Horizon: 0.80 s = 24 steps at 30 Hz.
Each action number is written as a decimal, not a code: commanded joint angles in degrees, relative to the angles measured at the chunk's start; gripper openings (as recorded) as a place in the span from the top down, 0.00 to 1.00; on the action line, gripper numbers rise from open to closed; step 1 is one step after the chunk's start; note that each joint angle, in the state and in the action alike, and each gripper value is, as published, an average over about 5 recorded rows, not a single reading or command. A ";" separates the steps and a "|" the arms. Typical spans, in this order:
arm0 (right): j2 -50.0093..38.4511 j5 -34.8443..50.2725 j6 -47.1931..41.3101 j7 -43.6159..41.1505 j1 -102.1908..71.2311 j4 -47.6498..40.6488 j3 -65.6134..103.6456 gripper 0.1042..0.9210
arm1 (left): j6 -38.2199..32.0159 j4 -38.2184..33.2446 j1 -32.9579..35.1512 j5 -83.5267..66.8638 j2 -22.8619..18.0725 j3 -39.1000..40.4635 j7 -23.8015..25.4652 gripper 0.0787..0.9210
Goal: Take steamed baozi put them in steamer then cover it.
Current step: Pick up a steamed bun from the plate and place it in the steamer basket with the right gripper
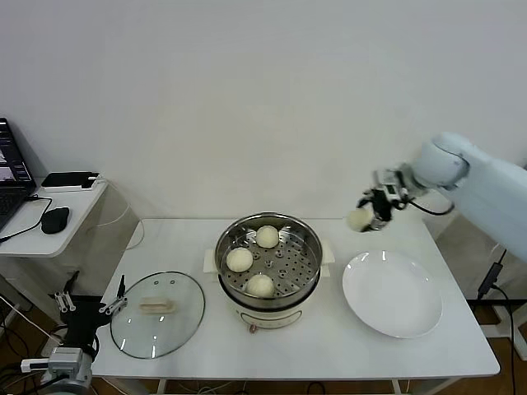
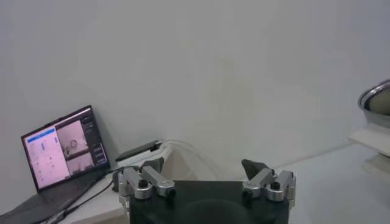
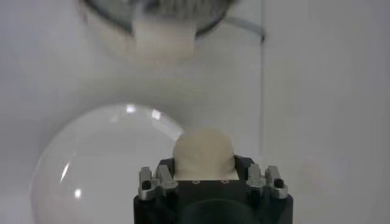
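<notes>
The steamer stands at the table's middle with three baozi on its perforated tray. My right gripper is shut on the fourth baozi and holds it in the air, right of the steamer and above the far edge of the white plate. In the right wrist view the baozi sits between the jaws, with the plate below and the steamer farther off. The glass cover lies flat left of the steamer. My left gripper is open, raised at the table's left.
A side table at the far left holds a laptop, a mouse and a phone. The laptop also shows in the left wrist view. The wall runs close behind the table.
</notes>
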 commanded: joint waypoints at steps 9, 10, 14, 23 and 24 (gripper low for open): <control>19.19 19.93 -14.51 11.77 5.95 -0.81 -13.32 0.37 | -0.11 -0.02 0.04 0.80 -0.95 0.18 -0.12 0.12; 19.69 20.06 -14.96 12.17 5.31 -1.21 -13.48 0.37 | -0.13 0.06 0.04 0.80 -1.00 0.19 -0.12 0.12; 21.05 19.19 -16.78 13.44 2.44 -2.60 -14.06 0.37 | -0.24 0.00 0.12 0.87 -1.03 0.19 -0.16 0.12; 21.44 16.43 -18.46 13.97 -1.32 -4.32 -14.11 0.37 | -0.30 0.51 -0.24 0.49 -0.34 -0.54 -0.12 0.12; 21.39 16.15 -18.53 14.03 -1.55 -4.45 -14.07 0.37 | -0.30 0.59 -0.30 0.45 -0.29 -0.53 -0.12 0.12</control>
